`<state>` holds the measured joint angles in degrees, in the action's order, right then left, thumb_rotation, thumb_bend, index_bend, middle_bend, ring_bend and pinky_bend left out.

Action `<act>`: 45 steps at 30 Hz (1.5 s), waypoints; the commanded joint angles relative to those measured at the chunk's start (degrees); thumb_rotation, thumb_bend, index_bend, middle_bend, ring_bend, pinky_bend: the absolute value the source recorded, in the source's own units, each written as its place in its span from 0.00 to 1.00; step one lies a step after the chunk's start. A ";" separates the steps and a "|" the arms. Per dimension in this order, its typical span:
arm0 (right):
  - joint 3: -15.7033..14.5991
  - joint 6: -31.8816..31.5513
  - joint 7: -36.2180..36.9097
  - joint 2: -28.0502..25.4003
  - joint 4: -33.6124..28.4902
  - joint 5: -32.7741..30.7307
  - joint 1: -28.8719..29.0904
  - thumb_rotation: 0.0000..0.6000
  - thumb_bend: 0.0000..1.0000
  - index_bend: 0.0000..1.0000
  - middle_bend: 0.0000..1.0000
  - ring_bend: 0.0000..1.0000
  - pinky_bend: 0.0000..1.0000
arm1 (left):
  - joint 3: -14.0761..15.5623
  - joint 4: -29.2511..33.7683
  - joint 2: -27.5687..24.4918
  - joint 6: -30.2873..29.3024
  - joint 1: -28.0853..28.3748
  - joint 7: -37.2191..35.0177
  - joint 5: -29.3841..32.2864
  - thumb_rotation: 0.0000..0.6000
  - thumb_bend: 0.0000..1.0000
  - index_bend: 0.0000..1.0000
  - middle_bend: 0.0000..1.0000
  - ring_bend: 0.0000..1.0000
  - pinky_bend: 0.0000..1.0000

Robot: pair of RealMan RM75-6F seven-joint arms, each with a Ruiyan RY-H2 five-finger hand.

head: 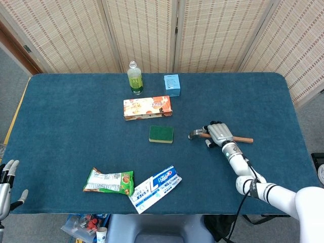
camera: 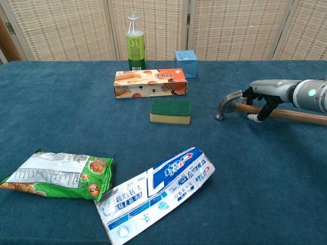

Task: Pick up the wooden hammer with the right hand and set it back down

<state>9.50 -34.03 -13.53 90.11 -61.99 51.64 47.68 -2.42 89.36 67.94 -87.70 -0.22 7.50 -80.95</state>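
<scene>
The wooden hammer point(head: 243, 139) lies flat on the blue table, its metal head point(camera: 228, 103) pointing left and its handle point(camera: 301, 117) running off to the right. My right hand point(head: 218, 134) sits low over the handle just behind the head. In the chest view my right hand point(camera: 266, 93) has fingers curled down the far side and the thumb down the near side, gripping the handle. The hammer still rests on the cloth. My left hand point(head: 7, 177) hangs off the table's front left corner, fingers spread and holding nothing.
A green sponge point(head: 161, 134) lies left of the hammer head. Behind it are a snack box point(head: 147, 108), a green bottle point(head: 134, 78) and a small blue box point(head: 172, 84). A toothpaste box point(head: 155, 188) and a green snack bag point(head: 109, 181) lie near the front edge.
</scene>
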 commanded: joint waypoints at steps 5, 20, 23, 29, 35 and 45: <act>-0.18 0.53 0.15 0.42 0.75 -0.55 0.50 1.00 0.43 0.41 0.43 0.14 0.15 | -0.02 -0.23 0.10 0.15 -0.11 -0.15 0.22 1.00 0.30 0.01 0.04 0.05 0.00; -0.73 1.24 -0.04 0.84 1.55 -2.25 1.37 1.00 0.51 0.44 0.46 0.17 0.15 | -0.16 -0.94 0.30 0.38 -0.25 -0.71 0.54 1.00 0.30 0.01 0.04 0.05 0.00; -0.88 1.24 -0.14 0.80 1.49 -2.53 1.45 1.00 0.53 0.45 0.48 0.18 0.15 | -0.18 -1.09 0.38 0.51 -0.21 -0.81 0.56 1.00 0.30 0.01 0.04 0.05 0.00; -1.04 0.85 -0.13 0.64 1.26 -2.95 1.40 1.00 0.59 0.49 0.53 0.21 0.15 | -0.25 -1.52 0.54 0.68 -0.19 -1.20 0.66 1.00 0.30 0.01 0.04 0.05 0.00; -0.77 -0.26 0.98 0.28 0.70 -1.97 0.89 1.00 0.69 0.53 0.60 0.28 0.15 | -0.23 -1.96 0.86 0.92 -0.25 -1.67 0.84 1.00 0.30 0.01 0.04 0.05 0.00; -0.49 -1.46 4.46 -1.48 -1.40 1.29 -0.71 1.00 0.74 0.59 0.66 0.37 0.15 | -0.19 -2.19 0.92 0.78 -0.48 -1.89 0.86 1.00 0.30 0.01 0.04 0.05 0.00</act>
<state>8.98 -35.26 -9.43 88.89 -63.11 52.56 47.23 -2.60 87.17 68.86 -86.92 -0.70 5.60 -80.10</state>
